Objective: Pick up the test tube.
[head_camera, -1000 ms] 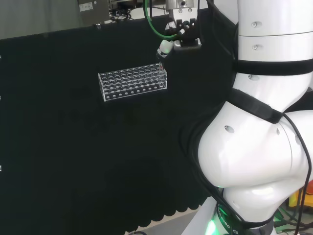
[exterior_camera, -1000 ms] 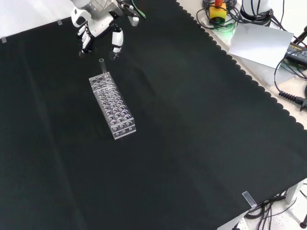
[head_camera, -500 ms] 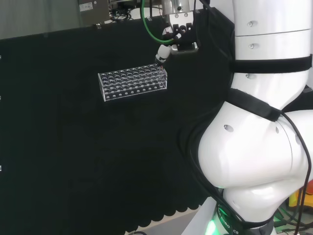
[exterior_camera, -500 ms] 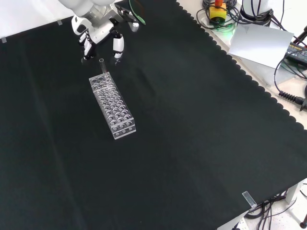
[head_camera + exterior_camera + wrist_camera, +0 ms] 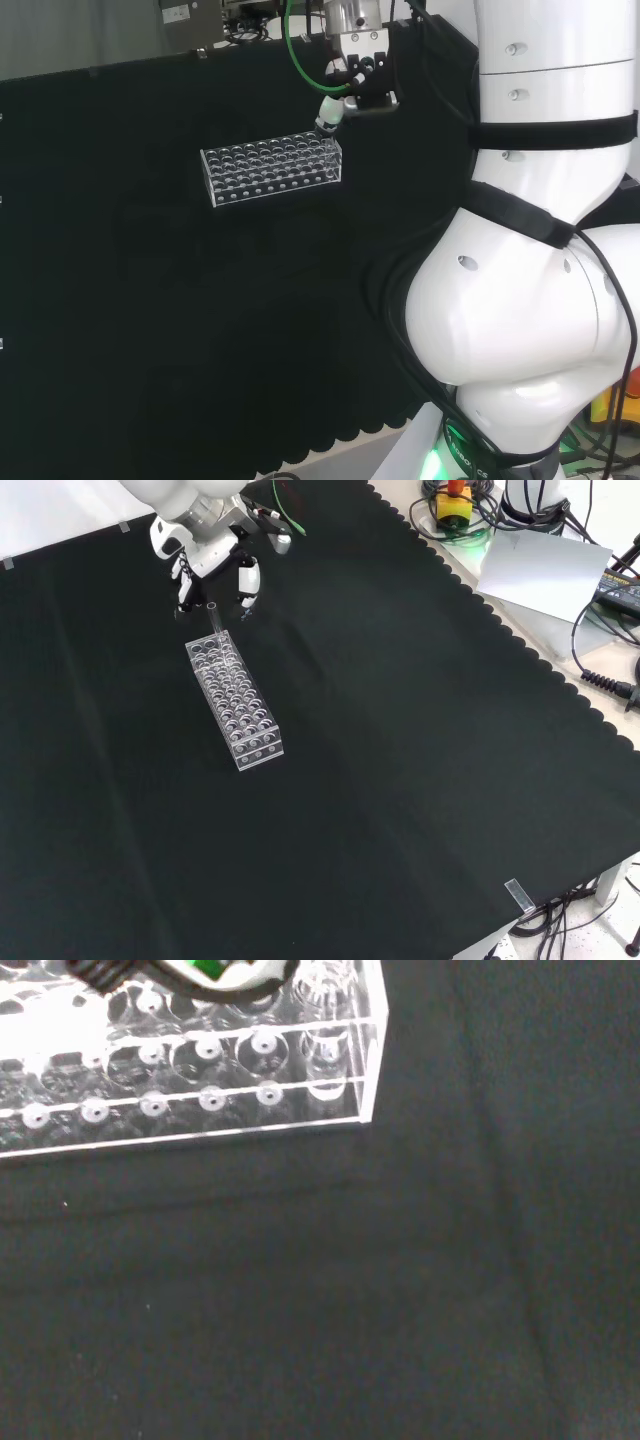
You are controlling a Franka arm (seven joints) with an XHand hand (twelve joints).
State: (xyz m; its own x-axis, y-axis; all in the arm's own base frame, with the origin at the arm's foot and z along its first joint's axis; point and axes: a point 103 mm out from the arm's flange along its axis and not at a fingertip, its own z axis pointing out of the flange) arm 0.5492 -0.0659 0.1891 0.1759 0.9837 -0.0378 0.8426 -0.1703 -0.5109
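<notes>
One clear rack (image 5: 235, 700) was all I had sitting on the black cloth (image 5: 400, 780), lying as a long block in the upper left part of the front view, with rows of round holes along its top. From the head camera the same rack (image 5: 271, 167) sat in the upper middle of the frame, running left to right.

At the far end of the rack in the front view, a single test tube (image 5: 212, 620) stood upright in a corner hole, its open mouth poking up above the rack's top. Up close on the wrist camera I could see the tube (image 5: 325, 1035) standing in the end corner hole of the rack (image 5: 200, 1080), right by the rack's end wall.

Farther back, the hand (image 5: 205, 550) hung just above that end of the rack, coming in from the top left of the front view. Its fingers (image 5: 247, 580) pointed down and were spread apart, some on either side of the tube's top, and it had hold of nothing. I couldn't tell whether any fingertip touched the glass. In the head view the hand (image 5: 345, 90) sat just above the rack's right end.
</notes>
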